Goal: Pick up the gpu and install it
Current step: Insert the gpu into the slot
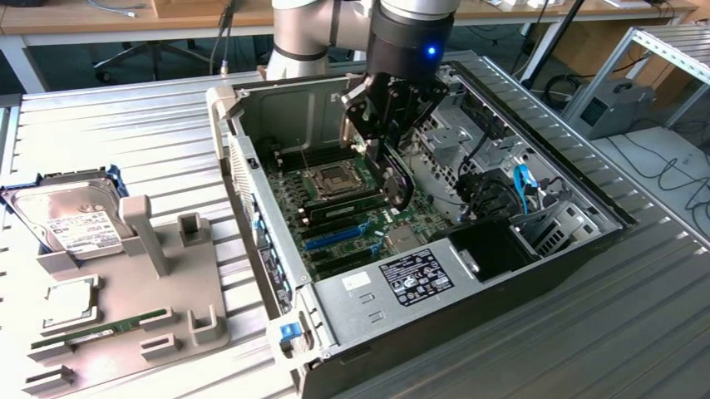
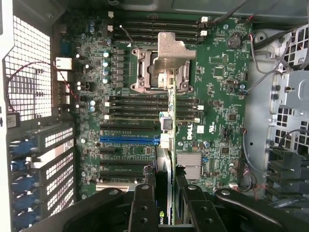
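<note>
Gripper (image 1: 388, 141) deep in open PC case (image 1: 236, 158), fingers closed narrow on gpu (image 1: 400, 189). Held edge-on, long axis roughly level above motherboard (image 2: 217, 96). Beside CPU socket (image 1: 332, 179), not visibly seated; blue PCIe slot (image 2: 129, 140) near, toward exterior view's left.

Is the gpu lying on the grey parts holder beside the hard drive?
No, the gripper holds the gpu upright inside the open computer case, over the motherboard.
</note>
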`<state>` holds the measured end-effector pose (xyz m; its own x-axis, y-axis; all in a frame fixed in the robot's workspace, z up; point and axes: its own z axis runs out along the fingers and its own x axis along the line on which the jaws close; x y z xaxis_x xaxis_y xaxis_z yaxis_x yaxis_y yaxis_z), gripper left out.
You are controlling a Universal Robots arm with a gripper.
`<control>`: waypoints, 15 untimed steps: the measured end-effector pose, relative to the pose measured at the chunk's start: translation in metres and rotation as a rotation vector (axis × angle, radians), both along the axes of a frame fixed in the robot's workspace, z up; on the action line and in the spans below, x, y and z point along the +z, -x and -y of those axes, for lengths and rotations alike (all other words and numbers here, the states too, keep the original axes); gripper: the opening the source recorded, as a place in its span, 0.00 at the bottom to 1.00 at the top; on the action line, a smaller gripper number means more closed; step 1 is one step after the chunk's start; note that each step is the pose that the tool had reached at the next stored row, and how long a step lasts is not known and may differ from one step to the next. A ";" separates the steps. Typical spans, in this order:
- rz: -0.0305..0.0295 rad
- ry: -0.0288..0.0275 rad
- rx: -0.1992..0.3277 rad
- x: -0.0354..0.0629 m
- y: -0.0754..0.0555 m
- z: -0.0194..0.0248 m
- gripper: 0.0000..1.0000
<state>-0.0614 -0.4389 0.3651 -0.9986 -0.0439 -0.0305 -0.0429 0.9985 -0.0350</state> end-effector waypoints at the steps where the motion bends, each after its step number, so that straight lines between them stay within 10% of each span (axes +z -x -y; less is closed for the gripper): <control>1: 0.0000 0.0000 0.002 0.0000 0.000 0.0000 0.26; 15: 0.0000 0.0000 0.052 0.0000 0.000 0.0000 0.26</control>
<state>-0.0614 -0.4389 0.3651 -0.9949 -0.0959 -0.0304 -0.0948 0.9949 -0.0350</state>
